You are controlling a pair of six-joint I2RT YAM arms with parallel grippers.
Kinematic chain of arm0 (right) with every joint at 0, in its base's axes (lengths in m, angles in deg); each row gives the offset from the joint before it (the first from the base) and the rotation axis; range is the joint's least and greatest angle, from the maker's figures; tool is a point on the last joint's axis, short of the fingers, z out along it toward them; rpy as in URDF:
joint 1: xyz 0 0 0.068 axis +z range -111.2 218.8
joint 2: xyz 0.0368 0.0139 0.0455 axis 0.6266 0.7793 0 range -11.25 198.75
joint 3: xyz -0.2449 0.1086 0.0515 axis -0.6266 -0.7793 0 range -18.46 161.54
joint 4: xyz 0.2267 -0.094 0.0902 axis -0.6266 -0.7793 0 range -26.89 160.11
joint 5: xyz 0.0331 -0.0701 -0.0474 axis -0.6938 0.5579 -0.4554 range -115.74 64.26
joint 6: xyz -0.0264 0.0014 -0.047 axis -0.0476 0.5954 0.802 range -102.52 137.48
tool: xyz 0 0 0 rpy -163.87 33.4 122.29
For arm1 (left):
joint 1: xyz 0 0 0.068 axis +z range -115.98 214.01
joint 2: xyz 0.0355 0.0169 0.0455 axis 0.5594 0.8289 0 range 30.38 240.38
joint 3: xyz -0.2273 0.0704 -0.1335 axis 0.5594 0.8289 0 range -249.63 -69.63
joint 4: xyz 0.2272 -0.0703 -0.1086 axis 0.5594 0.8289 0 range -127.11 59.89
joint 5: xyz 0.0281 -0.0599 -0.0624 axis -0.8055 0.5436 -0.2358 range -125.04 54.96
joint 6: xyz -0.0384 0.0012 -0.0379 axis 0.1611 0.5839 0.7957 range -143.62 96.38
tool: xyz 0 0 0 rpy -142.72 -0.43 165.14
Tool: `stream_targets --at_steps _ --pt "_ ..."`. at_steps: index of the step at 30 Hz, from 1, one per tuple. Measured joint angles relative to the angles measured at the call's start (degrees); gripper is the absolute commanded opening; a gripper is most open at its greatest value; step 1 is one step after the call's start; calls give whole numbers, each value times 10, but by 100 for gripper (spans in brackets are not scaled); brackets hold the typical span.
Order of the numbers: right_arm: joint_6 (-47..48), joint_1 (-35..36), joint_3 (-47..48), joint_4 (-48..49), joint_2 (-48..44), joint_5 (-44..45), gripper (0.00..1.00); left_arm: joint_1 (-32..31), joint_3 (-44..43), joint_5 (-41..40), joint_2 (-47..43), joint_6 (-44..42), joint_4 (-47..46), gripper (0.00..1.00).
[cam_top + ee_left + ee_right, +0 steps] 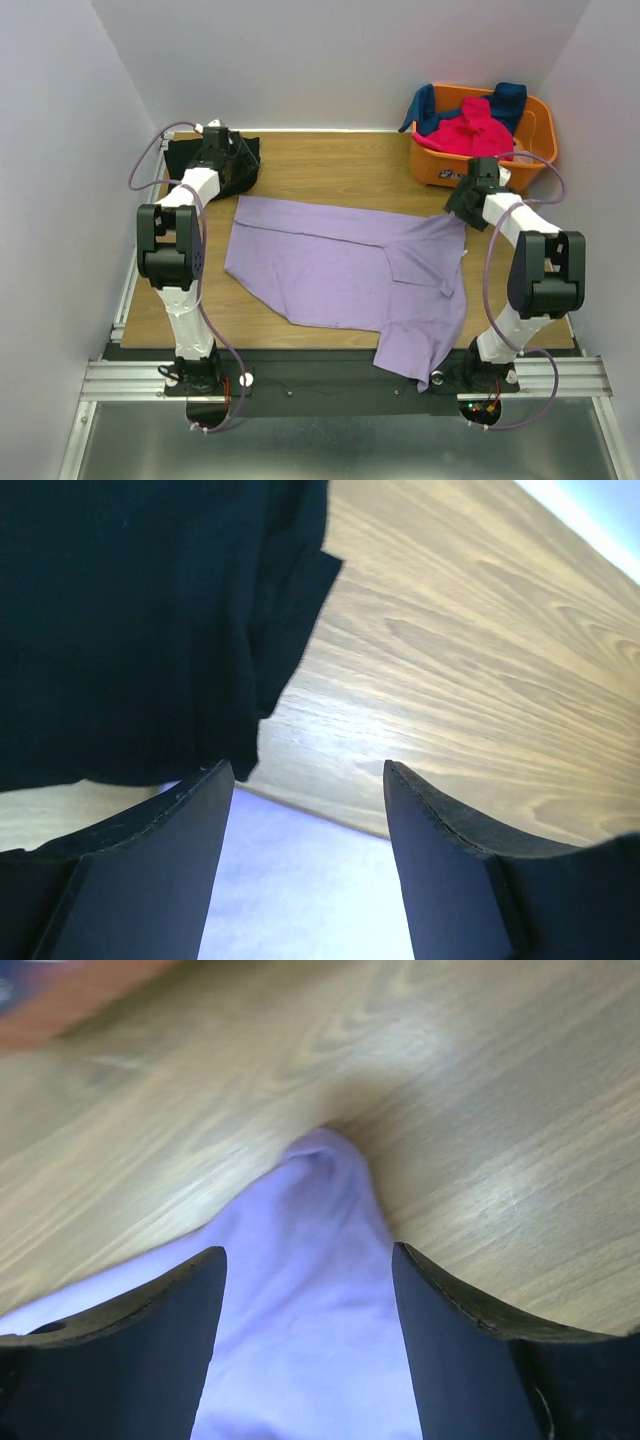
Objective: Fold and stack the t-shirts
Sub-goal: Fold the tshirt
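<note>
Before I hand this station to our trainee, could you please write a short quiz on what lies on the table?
1. True or false: the lavender shirt lies inside the orange basket.
2. Which shirt lies at the far left corner of the table? A white, B black, C green.
3. Which shirt colours show in the basket?
Key: 1 false, it is spread on the table; 2 B; 3 a pink shirt and a blue shirt.
</note>
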Motion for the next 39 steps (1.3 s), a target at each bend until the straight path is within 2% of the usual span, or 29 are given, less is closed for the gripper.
stream_targets --at_steps 4,9,17,29,39 --pt "14 2 0 -4 -54 -33 73 -6 15 1 -41 -17 7 73" --pt "14 24 -30 -2 -120 -66 73 -24 90 5 -88 -27 2 73" --pt "-9 87 -117 -21 -127 -106 73 -65 164 14 -81 -24 18 73" --pt "-44 92 -122 -18 -52 -108 73 -65 161 17 -43 -23 -3 73" --pt "-59 92 -57 -29 7 -83 74 -65 59 14 30 -25 5 73"
